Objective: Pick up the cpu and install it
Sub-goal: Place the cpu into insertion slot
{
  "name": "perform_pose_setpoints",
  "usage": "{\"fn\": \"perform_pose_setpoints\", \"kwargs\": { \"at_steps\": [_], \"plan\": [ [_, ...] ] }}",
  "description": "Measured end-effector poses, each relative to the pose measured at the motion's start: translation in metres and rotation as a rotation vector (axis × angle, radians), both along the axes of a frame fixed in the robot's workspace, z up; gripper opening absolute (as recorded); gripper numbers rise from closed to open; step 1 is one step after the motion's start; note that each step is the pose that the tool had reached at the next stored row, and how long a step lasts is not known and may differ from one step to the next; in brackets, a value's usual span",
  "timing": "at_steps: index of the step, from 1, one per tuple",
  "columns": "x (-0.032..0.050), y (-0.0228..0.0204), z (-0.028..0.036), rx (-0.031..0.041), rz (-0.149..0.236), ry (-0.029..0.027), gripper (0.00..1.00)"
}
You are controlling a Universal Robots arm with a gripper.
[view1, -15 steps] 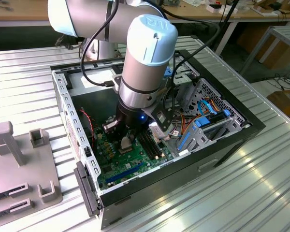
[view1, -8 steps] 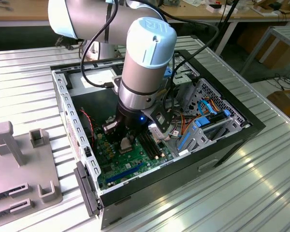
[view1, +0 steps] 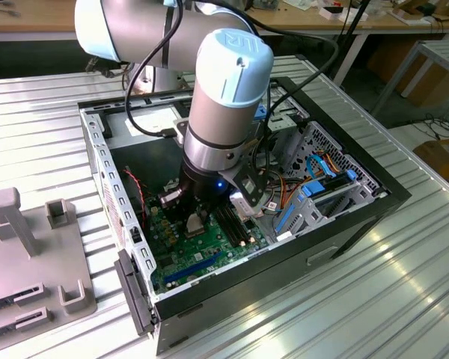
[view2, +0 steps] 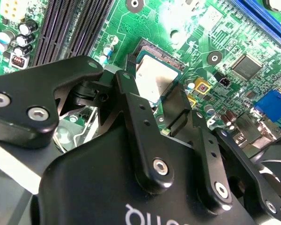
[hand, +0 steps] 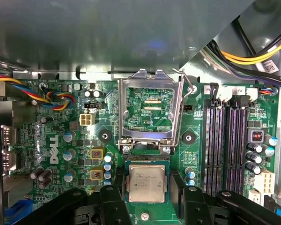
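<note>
I'm holding the small flat square silver-topped cpu (hand: 146,183) between the narrow-set fingers (hand: 113,201) of my black gripper (hand: 148,191). I'm reaching down inside the open black computer case (view1: 344,224), toward the exterior view's left side of it. Chip is hovering over or just in the socket on the green motherboard (hand: 51,140), right beside the flipped-up square metal socket frame (hand: 150,112), long black memory slots (hand: 225,140) nearby. My read: chip wants to be going in dead level, edges squared to the socket, straight down. No sliding, no pressing, since the contacts probably bend easily. Frame hinge is close, so I'm minding clearance there.
</note>
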State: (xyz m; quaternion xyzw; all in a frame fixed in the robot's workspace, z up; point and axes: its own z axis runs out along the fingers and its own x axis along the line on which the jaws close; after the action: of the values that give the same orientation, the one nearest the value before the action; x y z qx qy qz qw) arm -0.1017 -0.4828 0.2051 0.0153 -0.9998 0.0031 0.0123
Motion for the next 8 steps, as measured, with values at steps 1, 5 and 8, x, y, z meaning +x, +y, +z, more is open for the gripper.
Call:
{"fn": "perform_pose_setpoints", "kwargs": {
  "at_steps": [1, 5, 8],
  "plan": [
    [0.0000, -0.0003, -0.0001, -0.0001, 0.000, 0.0001, 0.47],
    [-0.0001, -0.0007, -0.0027, -0.0003, -0.004, 0.0004, 0.47],
    [-0.0002, -0.0008, -0.0039, -0.0003, -0.007, 0.0004, 0.47]
  ]
}}
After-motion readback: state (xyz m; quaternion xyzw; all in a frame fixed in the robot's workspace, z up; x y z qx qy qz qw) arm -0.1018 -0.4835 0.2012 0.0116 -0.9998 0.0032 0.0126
